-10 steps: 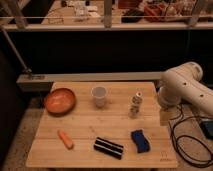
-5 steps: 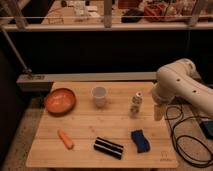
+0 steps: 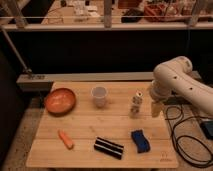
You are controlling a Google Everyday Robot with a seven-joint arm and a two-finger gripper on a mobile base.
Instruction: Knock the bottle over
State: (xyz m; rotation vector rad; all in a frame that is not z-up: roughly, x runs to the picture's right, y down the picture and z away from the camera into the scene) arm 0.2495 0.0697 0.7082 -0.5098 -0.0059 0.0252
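Step in hand, as I judge it: bring the claw (image 3: 157, 108) sideways into the bottle (image 3: 135, 105) and tip it. The bottle stands upright in the far-right part of the tabletop (image 3: 85, 125), approx. midway btw. the white cup (image 3: 99, 96) and the right edge. The claw hangs just beside it on the right-edge side, with a small gap and no contact yet.

To do it well:
- Strike high, near the cap. A low push would prob. slide the bottle rather than topple it.
- Sweep away from the right edge, parallel to the far edge. There's bare board before the cup, so a short firm stroke should do w/o hitting it.
- Keep the claw off the boards, and stop the sweep once the bottle goes over.
- A light slim bottle may roll once down. The blue sponge (image 3: 140, 140) nearer the front edge could catch it.

Pose: the white arm (image 3: 175, 80) reaches in from beyond the right edge. Its upper link rises to a bulky joint above the far-right corner, then the wrist drops roughly vertical, w/ the claw pointing down at the tabletop. Claw released or clenched: can't tell. It doesn't appear to carry anything.
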